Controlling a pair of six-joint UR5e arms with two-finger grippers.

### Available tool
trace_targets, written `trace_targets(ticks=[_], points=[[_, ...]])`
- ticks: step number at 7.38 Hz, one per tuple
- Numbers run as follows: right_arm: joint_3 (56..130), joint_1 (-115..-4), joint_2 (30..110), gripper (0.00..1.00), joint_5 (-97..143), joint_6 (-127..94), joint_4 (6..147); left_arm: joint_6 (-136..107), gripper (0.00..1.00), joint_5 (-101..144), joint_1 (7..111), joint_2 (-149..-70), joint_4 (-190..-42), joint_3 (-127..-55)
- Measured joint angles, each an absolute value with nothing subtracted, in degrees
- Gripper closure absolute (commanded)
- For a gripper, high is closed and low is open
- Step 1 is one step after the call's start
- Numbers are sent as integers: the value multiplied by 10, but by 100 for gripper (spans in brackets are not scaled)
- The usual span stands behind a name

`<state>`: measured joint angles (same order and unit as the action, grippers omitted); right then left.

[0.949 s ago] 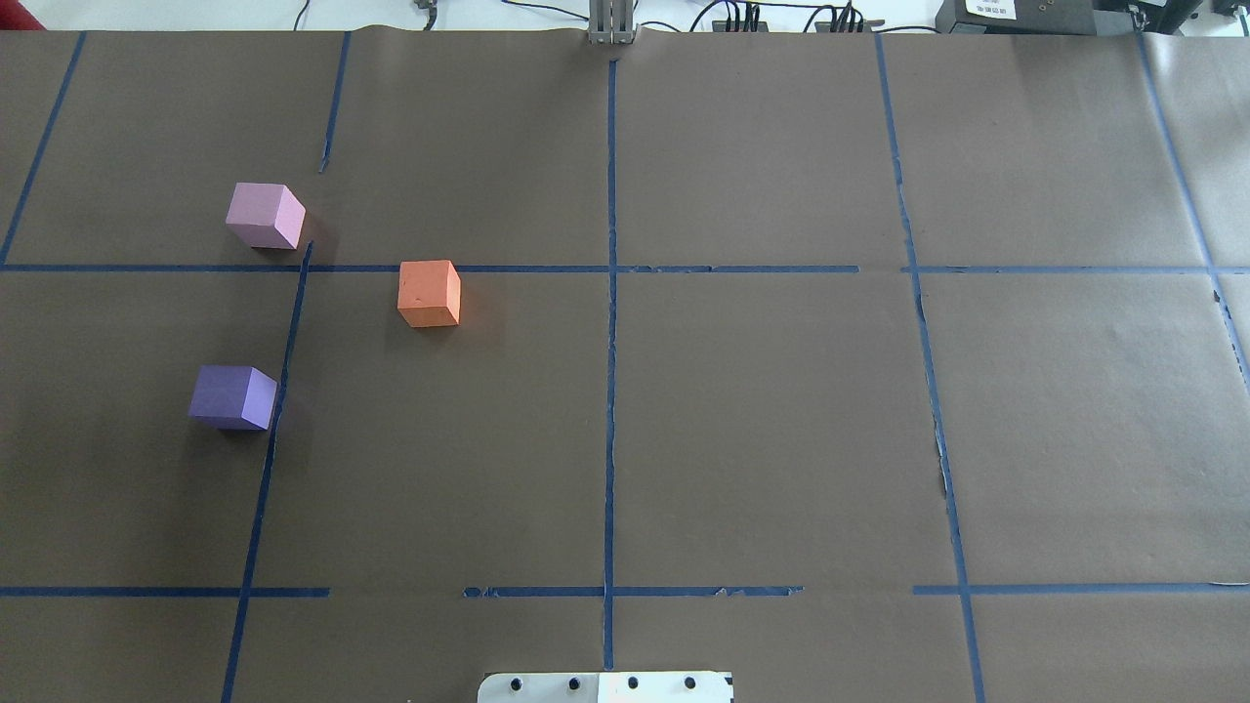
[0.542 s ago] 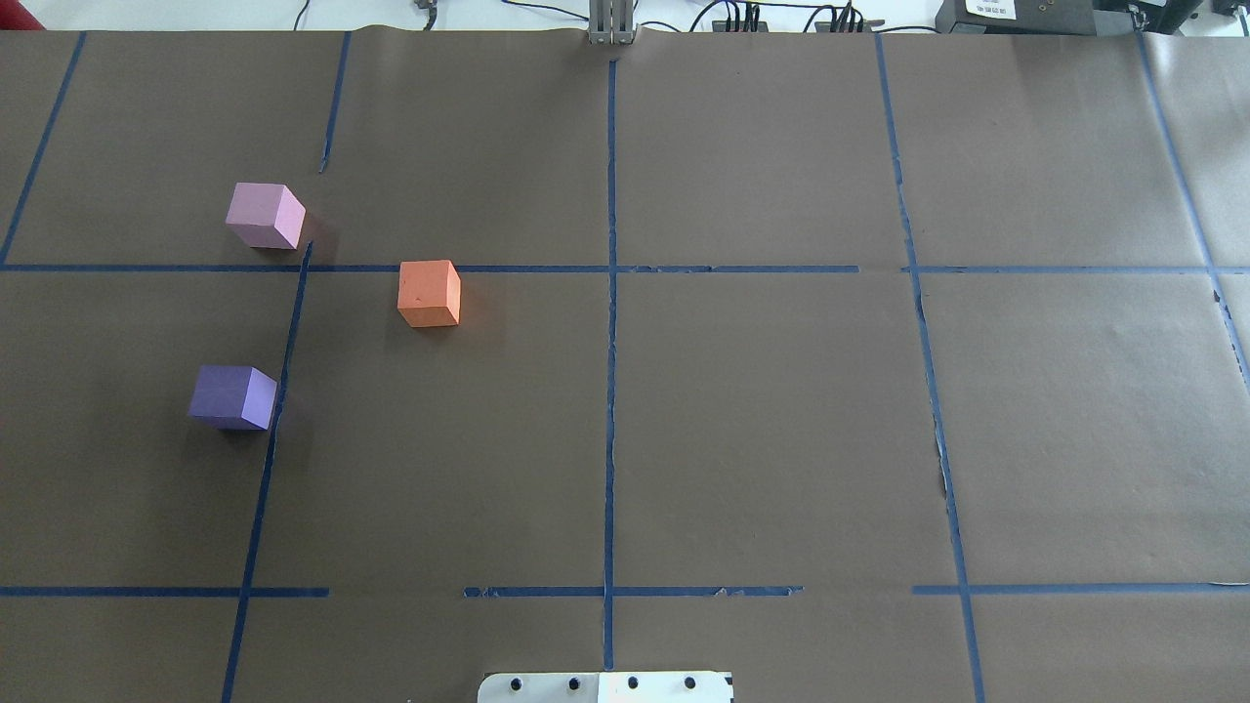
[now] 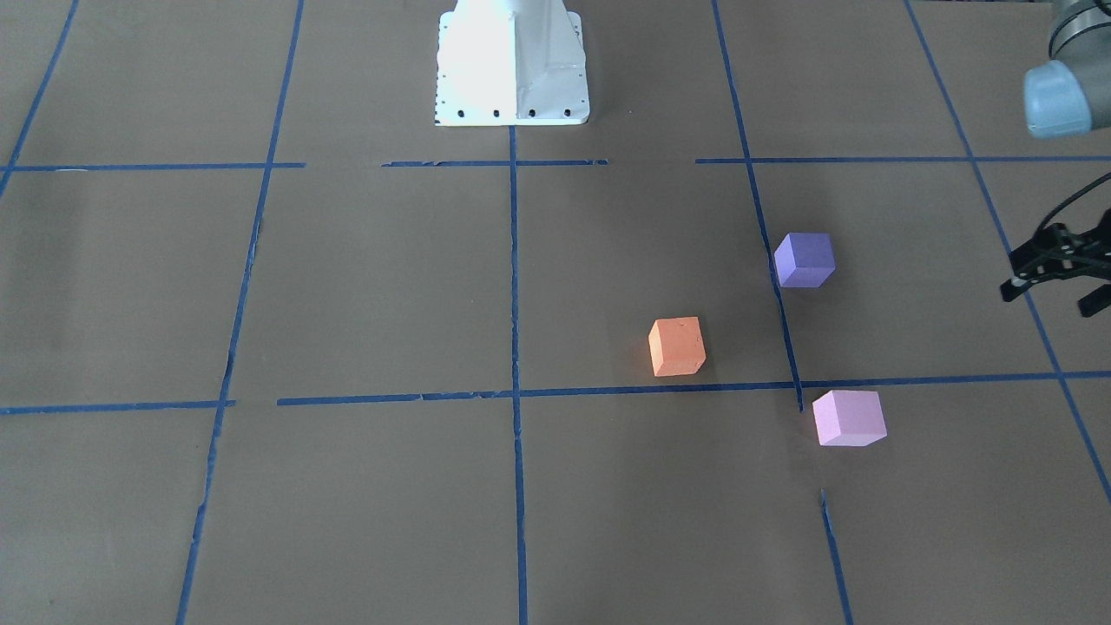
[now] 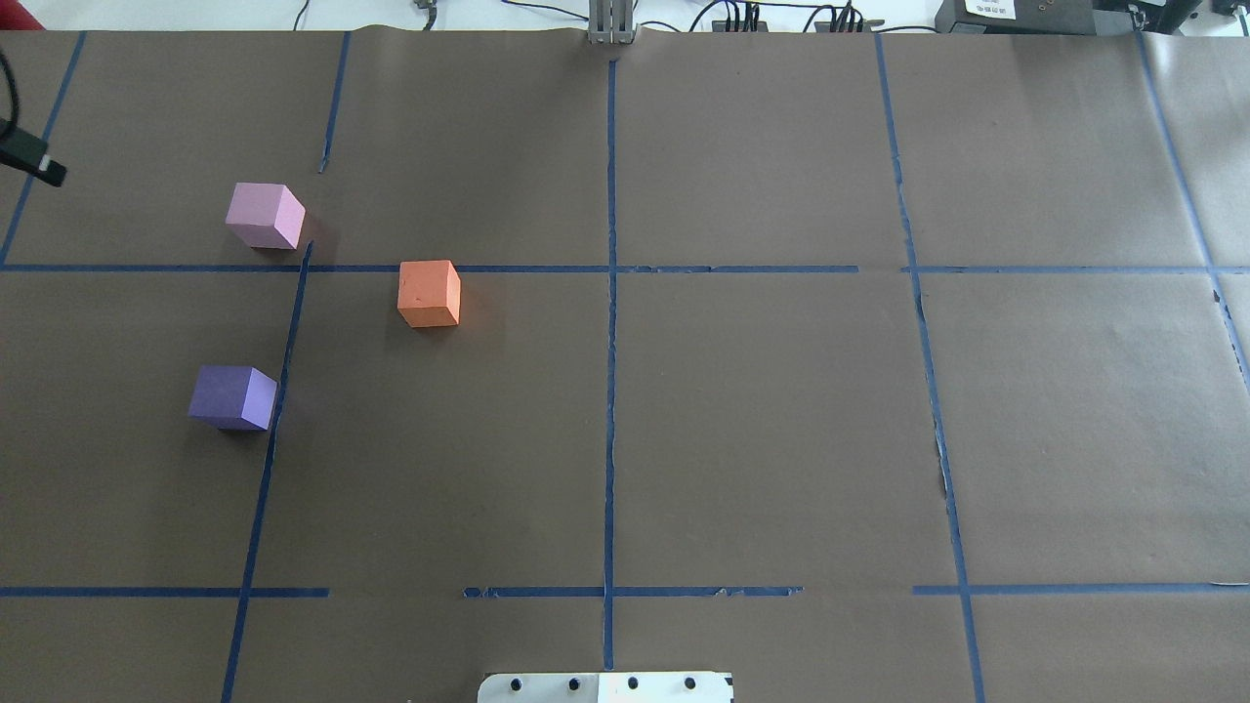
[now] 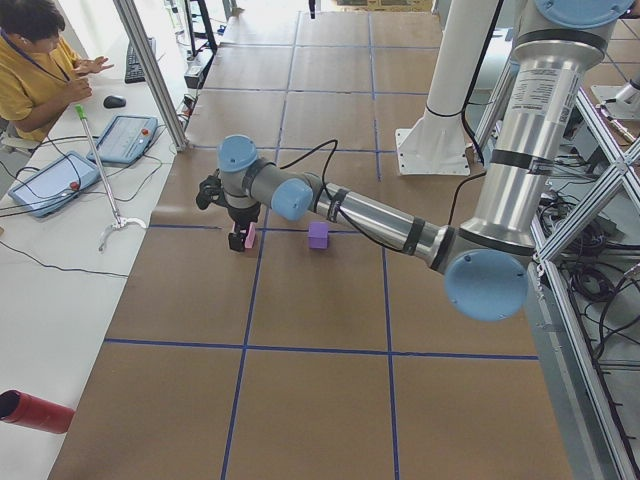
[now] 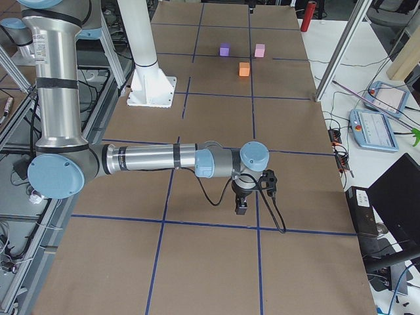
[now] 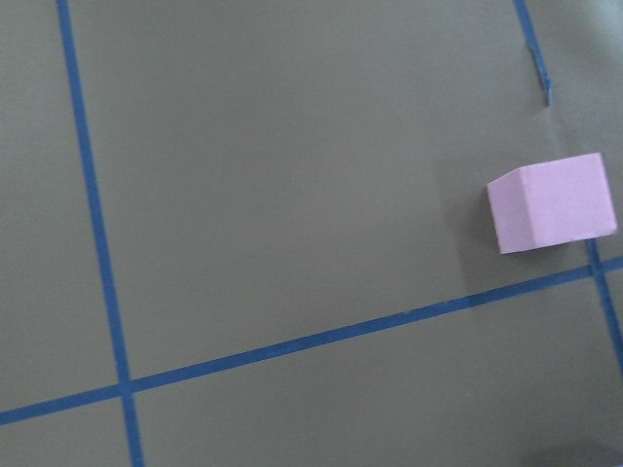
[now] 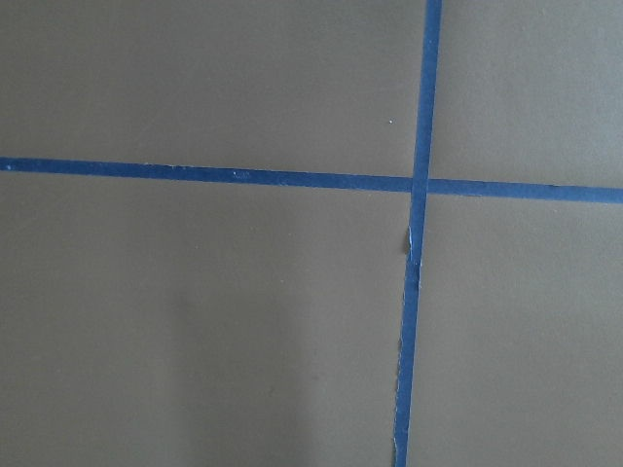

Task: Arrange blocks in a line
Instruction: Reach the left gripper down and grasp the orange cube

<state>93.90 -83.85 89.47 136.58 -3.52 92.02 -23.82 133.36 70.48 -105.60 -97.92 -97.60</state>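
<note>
Three cubes lie apart on the brown paper in the robot's left half. The orange block [image 4: 429,293] [image 3: 677,346] is nearest the centre line. The violet block [image 4: 232,397] [image 3: 805,259] is closest to the robot. The pale pink block [image 4: 265,216] [image 3: 849,417] [image 7: 552,202] is farthest from it. My left gripper [image 3: 1048,302] hangs open and empty above the table, outward of the violet and pink blocks; only its edge [image 4: 29,156] shows overhead. My right gripper [image 6: 241,207] hovers over bare paper far from the blocks; I cannot tell whether it is open.
Blue tape lines [image 4: 610,342] mark a grid on the paper. The white robot base [image 3: 512,61] stands at the robot's side. A metal post [image 4: 611,24] and cables line the far edge. An operator [image 5: 40,60] sits at a side desk.
A dark part of my left gripper has come into the overhead view at the left edge. The three blocks have not moved.
</note>
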Motion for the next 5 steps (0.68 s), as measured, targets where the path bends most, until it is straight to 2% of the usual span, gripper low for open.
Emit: trace_targets(ticks=[3,5], points=[[939,-838,895,0,1366,-35,920,-460,0,1260,537,-1166,-979,-953],[939,-838,895,0,1366,-35,920,-569,0,1233,469,-1224,-983,-912]])
